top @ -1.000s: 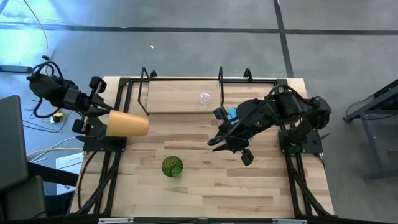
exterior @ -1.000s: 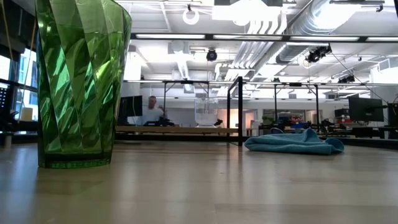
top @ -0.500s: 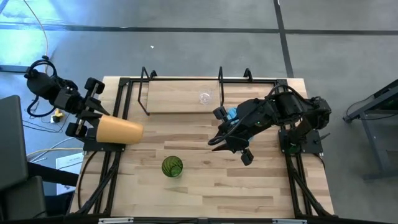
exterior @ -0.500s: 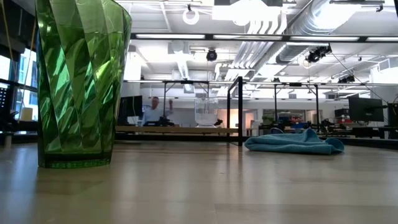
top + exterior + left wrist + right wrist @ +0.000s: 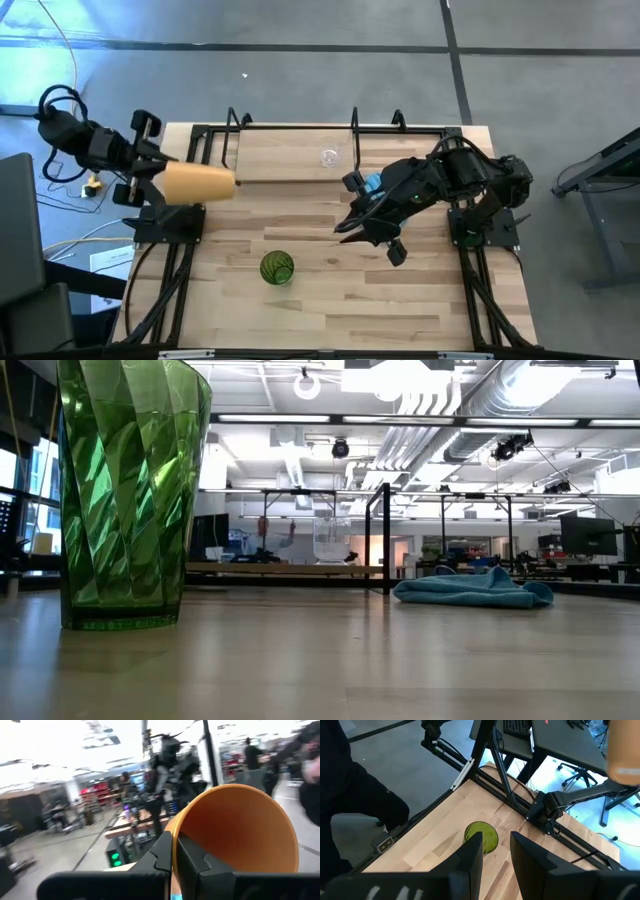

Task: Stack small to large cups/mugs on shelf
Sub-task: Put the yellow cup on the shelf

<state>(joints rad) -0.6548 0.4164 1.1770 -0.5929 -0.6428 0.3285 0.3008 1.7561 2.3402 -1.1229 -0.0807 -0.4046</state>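
My left gripper point(image 5: 155, 178) hangs over the table's left edge, shut on the orange-tan cup point(image 5: 200, 183), which lies about level in the air. The green cup point(image 5: 277, 268) stands upright on the tabletop near the front; it fills the left of the low view point(image 5: 125, 490). The small clear glass cup point(image 5: 329, 157) stands on the shelf board point(image 5: 280, 160) at the back. My right gripper point(image 5: 372, 238) hovers open over the table's middle right, with the green cup point(image 5: 481, 836) beyond its fingers. My left gripper holds the orange-tan cup by its rim wall point(image 5: 174, 845), one finger inside the mouth and one outside. The fingers come level from the table's left. The cup is lifted clear, lying on its side with its base toward the table's right.
A light blue cloth point(image 5: 470, 588) lies on the table under my right arm. Black rod uprights point(image 5: 353, 140) rise round the shelf board. Bare wood lies between the green cup and the shelf.
My left gripper has turned at the wrist and tipped up. The orange-tan cup has swung toward the table's far edge and now lies closer to the shelf's left end. My right gripper has kept still.
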